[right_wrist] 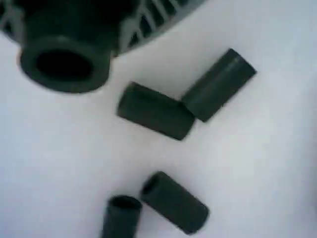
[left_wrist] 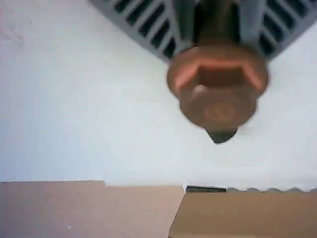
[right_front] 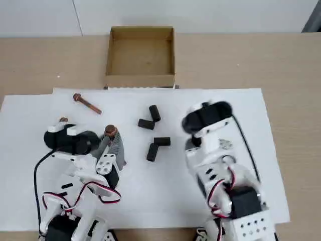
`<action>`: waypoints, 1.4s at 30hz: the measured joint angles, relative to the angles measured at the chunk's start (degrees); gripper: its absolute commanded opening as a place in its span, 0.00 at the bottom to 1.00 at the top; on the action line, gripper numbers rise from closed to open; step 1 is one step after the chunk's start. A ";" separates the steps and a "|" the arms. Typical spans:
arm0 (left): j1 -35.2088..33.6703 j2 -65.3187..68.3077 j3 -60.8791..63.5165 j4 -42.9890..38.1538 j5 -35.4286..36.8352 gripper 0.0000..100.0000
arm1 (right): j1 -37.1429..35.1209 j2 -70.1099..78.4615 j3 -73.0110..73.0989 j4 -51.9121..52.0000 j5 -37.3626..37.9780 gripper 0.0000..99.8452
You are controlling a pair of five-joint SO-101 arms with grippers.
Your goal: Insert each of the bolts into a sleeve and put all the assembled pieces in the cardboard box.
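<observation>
One bolt [left_wrist: 218, 94], head stamp unreadable

The left arm [right_front: 75, 144] sits folded low, and the left pincer [right_front: 112, 143] is clamped on a bolt [left_wrist: 218, 94]. The right arm [right_front: 225, 175] extends forward, with the right pincer [right_wrist: 74, 22] gripping a sleeve [right_wrist: 64, 64].

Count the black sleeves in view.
5 sleeves. Four lie on the white paper: one pair nearer the cardboard box, one pair nearer the arms. The fifth sits in the right gripper. Others may hide under the arms.
</observation>
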 measured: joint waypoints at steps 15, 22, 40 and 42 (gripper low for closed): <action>0.00 -0.18 0.26 0.00 11.78 0.00 | -13.80 -26.37 19.60 -8.18 -0.26 0.00; 0.00 -0.18 0.26 -4.13 12.66 0.00 | -19.08 -26.73 21.01 -8.26 0.35 0.00; 11.16 -0.18 3.43 -13.63 12.66 0.00 | -26.29 -26.90 22.15 -8.26 0.35 0.00; 10.99 -0.18 4.40 -13.89 12.66 0.00 | -26.29 -26.90 22.15 -8.26 0.35 0.00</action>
